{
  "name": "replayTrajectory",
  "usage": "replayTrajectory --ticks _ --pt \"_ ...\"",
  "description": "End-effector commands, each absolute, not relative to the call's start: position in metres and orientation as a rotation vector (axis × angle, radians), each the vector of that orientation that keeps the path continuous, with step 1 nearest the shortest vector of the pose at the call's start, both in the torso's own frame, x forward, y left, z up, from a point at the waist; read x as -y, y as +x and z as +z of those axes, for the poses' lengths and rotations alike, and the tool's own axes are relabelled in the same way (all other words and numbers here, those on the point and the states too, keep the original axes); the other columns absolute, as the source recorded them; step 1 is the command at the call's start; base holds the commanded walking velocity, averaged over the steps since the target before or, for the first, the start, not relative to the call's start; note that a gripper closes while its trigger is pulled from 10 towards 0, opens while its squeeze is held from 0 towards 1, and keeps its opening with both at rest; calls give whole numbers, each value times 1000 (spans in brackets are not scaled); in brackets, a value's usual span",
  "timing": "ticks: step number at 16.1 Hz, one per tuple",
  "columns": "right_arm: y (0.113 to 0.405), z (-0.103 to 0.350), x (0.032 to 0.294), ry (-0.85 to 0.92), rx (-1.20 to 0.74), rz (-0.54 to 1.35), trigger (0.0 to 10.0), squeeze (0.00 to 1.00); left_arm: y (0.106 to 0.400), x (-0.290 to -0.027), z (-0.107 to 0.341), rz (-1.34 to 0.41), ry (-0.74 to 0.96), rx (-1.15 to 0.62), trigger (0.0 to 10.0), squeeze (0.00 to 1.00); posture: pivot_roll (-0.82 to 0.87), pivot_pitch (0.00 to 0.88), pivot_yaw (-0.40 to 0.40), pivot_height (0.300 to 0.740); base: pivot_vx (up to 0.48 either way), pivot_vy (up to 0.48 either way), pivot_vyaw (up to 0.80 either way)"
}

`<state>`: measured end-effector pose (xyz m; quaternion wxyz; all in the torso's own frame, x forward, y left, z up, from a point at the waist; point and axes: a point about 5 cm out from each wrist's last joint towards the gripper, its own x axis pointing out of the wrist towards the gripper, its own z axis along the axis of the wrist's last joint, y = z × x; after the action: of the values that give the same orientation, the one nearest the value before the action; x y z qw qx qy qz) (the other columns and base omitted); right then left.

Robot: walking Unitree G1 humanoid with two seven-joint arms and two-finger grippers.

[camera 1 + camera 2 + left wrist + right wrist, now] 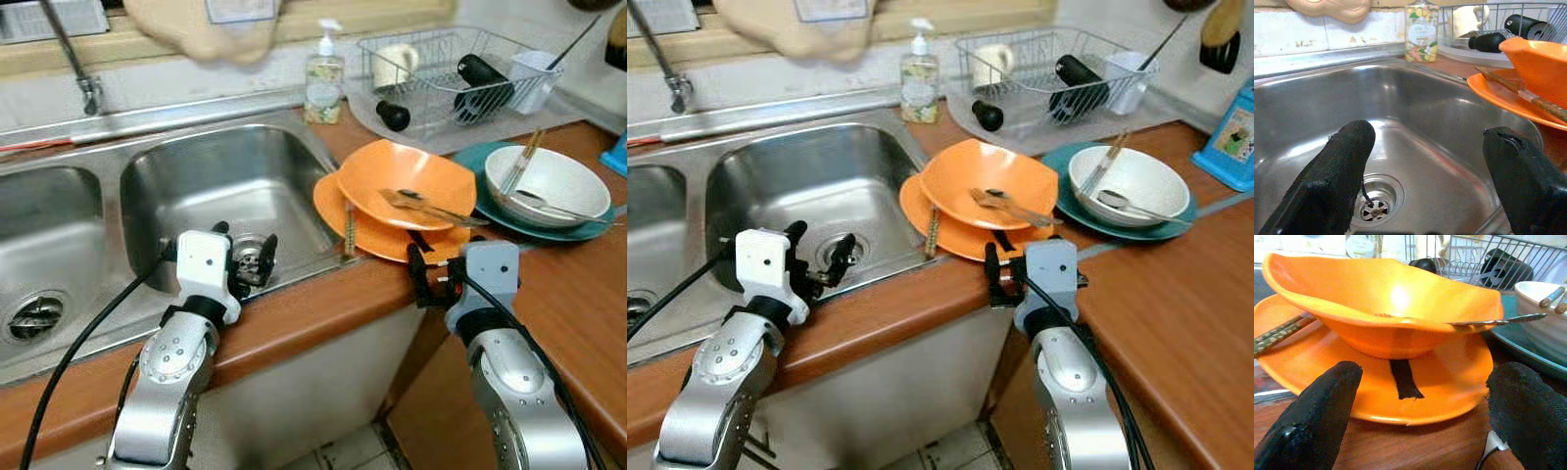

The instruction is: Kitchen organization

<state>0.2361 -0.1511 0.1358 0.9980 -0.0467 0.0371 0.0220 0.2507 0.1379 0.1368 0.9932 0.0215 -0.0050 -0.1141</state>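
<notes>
Where right gripper gapes, orange plate ahead

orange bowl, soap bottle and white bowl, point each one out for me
orange bowl [411,176], left eye view, on its inner surface.
soap bottle [324,83], left eye view, on its clear body.
white bowl [1136,176], right eye view, on its inside wall.

Home kitchen: steel double sink, dish rack, soap bottle, apparently wooden counter.
</notes>
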Motion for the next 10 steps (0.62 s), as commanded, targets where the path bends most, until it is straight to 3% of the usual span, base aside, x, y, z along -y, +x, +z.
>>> replayTrajectory --ticks 1,2,10 --pt "236 140 153 -85 -56 39 10000 1000 252 -137 138 -227 66 11 10000 0 -27 0 14 740 0 -480 0" --pt "236 140 153 -84 -54 40 10000 1000 253 -137 137 -223 82 1 10000 0 -25 0 13 740 0 -480 0" --pt "239 142 150 -86 -50 58 10000 1000 257 -137 138 -225 16 -22 10000 0 -13 0 6 740 0 0 0"
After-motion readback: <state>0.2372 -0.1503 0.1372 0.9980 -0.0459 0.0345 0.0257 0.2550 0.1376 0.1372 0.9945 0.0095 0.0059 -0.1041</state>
